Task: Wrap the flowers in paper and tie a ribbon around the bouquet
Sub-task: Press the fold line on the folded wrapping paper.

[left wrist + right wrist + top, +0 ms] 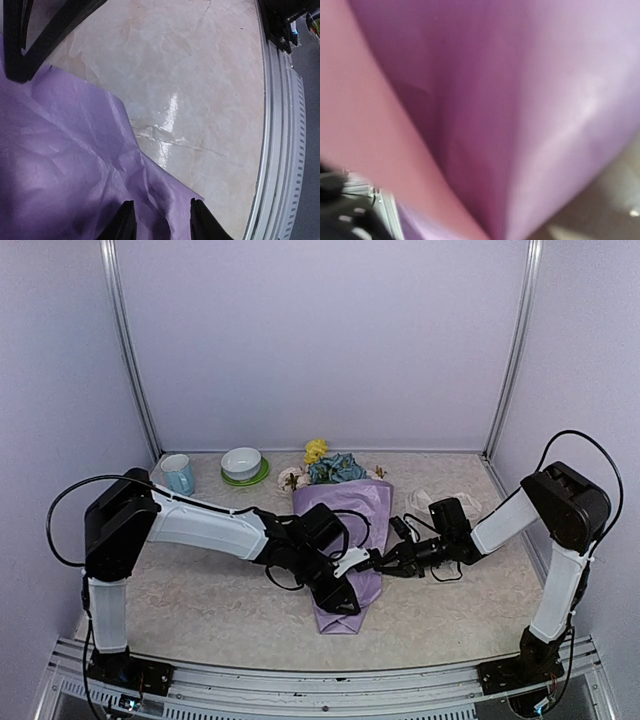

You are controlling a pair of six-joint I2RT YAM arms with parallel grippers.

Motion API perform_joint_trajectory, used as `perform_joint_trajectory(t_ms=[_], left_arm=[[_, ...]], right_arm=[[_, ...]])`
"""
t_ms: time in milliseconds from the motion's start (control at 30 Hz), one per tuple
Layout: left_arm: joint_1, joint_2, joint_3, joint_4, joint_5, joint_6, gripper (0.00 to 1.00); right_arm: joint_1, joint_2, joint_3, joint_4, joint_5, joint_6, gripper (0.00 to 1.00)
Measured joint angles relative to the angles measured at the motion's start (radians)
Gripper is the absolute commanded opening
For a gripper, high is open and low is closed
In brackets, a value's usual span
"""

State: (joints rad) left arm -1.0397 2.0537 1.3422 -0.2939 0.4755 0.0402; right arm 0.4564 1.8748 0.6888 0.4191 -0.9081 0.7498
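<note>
Wrapping looks nearly finished: the bouquet (350,505) lies on the desk (200,590), its paper (60,165) folded into a cone. The left tool (161,224) hangs partly open over the narrow end. The right tool (378,564) is closed at the cone's right edge, whether on paper I cannot tell. Next, I think, 1 tool must fetch the ribbon (430,498) lying near.

We see the bouquet (345,512) lying flat, a lilac cone with its narrow tip nearest us, beneath the left gripper (340,597) and against the right gripper (374,565). The flowers (325,466), yellow, blue and pale pink, poke from its far mouth. The paper (65,165) is creased. The ribbon (432,500) lies crumpled beyond the right gripper.
</note>
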Motion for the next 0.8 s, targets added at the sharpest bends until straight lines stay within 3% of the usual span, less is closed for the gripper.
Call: perform_joint_trajectory(t_ms=[67,200,333,500,800], left_arm=[[0.0,-0.08,-0.06,0.023,0.0,-0.024,0.42],[0.003,-0.211,-0.123,0.056,-0.043,-0.073,0.25],[0.003,-0.198,-0.129,0.031,-0.128,-0.101,0.16],[-0.037,-0.101,-0.163,-0.019,-0.203,-0.118,0.16],[-0.119,-0.164,-0.252,-0.006,-0.187,-0.166,0.16]], right_arm=[[0.0,0.0,0.001,-0.002,0.0,-0.002,0.0],[0.0,0.0,0.01,-0.022,0.003,-0.023,0.0],[0.0,0.0,0.026,-0.051,0.01,-0.047,0.0],[0.0,0.0,0.034,-0.078,0.02,-0.065,0.0],[0.0,0.0,0.034,-0.103,0.039,-0.084,0.0]])
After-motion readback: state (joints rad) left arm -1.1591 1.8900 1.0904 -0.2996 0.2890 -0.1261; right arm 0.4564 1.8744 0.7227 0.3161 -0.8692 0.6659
